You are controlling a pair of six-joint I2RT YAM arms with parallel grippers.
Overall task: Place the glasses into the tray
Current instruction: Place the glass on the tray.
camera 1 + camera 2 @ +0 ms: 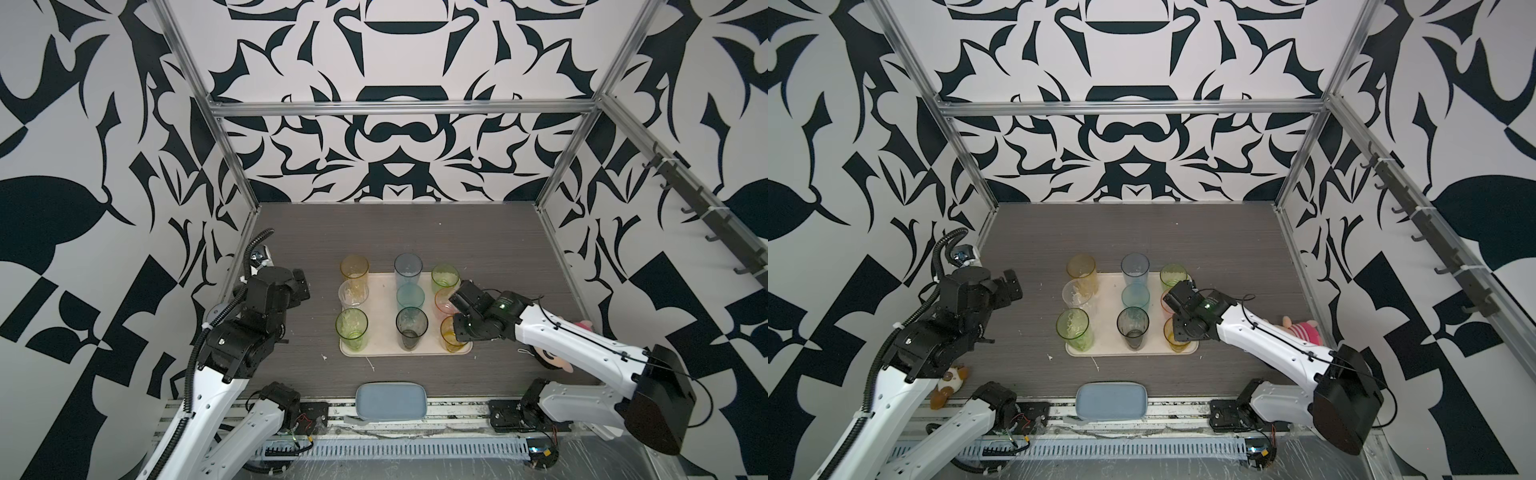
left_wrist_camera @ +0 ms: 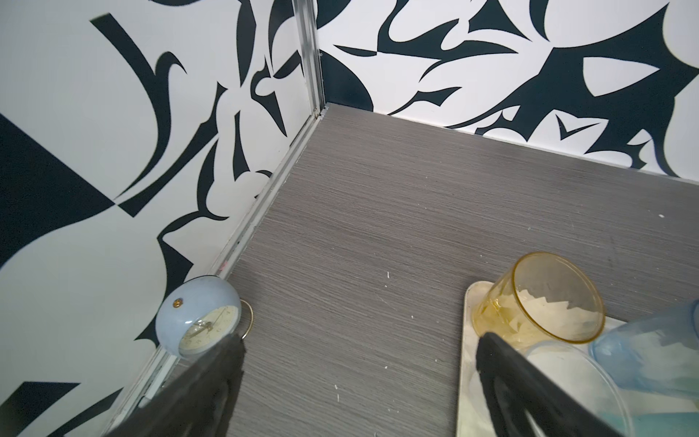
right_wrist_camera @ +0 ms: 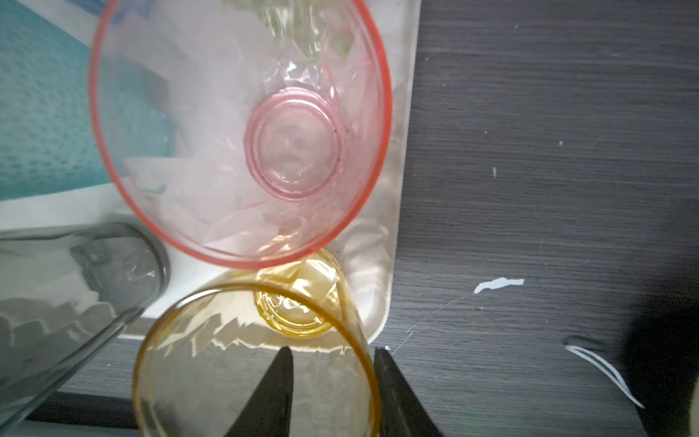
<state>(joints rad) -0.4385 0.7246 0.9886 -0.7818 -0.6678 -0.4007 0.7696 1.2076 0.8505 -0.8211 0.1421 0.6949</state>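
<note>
Item, near right corner of the large cream-beige flat tray (image 1: 382,332): short amber see-through tumbler (image 3: 212,352), upright, long axis vertical, base just inside the rounded corner. My right gripper (image 3: 334,355) straddles its side wall from above, one finger inside the mouth and one outside. The fingers stand parted with a gap on the inner side, so I judge nothing pinched. Exit, as I judge it, is straight up along that axis. Sideways drift would drag the wall toward the pink see-through tumbler (image 3: 242,132) just behind; whether the two touch I cannot tell. Same near row, toward my left: tall smoky grey tumbler (image 1: 411,328), tall green tumbler (image 1: 352,328). Left gripper (image 2: 361,344): fingers spread wide, empty, over bare tabletop beside the tray; the right arm is nearer. Middle row: colourless tumbler (image 1: 353,293), teal tumbler (image 1: 410,296). Far row: yellow tumbler (image 1: 354,268), blue tumbler (image 1: 408,270), short green tumbler (image 1: 444,278). All nine appear to be on the tray.
</note>
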